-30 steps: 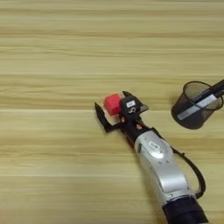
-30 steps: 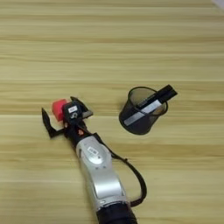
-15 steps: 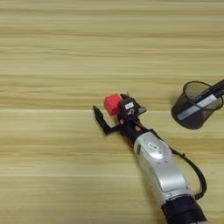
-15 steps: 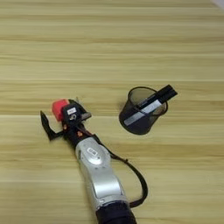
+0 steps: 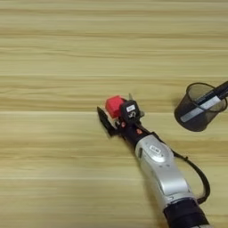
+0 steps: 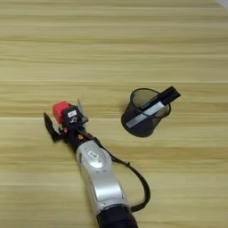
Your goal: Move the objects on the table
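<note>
A small red cube (image 5: 114,106) lies on the table (image 5: 67,58) near the middle. My right gripper (image 5: 114,103) reaches it from the lower right, open, one black finger (image 5: 105,122) just left of the cube and the other at the cube's right side. Whether either finger touches the cube I cannot tell. To the right a black wire-mesh pen cup (image 6: 144,113) stands upright, with a white marker (image 6: 151,108) inside and its black cap sticking out past the rim.
My silver forearm (image 6: 98,173) with a looping black cable (image 6: 140,187) crosses the lower part of the table. Bare wood stretches across the whole far half and the left side.
</note>
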{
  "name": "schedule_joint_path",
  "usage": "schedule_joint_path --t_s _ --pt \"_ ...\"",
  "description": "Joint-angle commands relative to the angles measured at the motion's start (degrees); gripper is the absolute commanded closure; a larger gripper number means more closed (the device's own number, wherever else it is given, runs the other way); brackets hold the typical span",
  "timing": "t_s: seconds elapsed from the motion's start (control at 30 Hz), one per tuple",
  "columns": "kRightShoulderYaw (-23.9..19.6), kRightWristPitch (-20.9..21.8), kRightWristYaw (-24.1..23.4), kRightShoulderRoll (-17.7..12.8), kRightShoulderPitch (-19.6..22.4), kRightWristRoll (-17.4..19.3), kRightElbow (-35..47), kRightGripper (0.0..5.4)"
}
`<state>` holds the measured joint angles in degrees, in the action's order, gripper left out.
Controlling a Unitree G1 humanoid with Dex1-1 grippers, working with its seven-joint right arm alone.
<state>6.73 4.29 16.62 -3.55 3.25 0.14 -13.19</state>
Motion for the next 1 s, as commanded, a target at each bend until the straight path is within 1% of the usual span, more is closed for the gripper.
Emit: schedule_joint_path --t_s 0.03,0.17,0.4,0.7,1.0 --pt "-0.4 1.4 -0.5 0.5 3.1 0.6 1.7 1.96" --pt "-0.6 1.6 -0.7 0.6 3.1 0.6 1.7 2.32" --pt "-1.1 2.2 -0.9 0.4 3.0 0.7 1.8 3.14" --pt "-1.9 3.5 -1.7 0.5 3.0 0.7 1.7 3.18" --pt "-3.5 7.0 -4.0 0.2 3.1 0.0 2.9 3.18"
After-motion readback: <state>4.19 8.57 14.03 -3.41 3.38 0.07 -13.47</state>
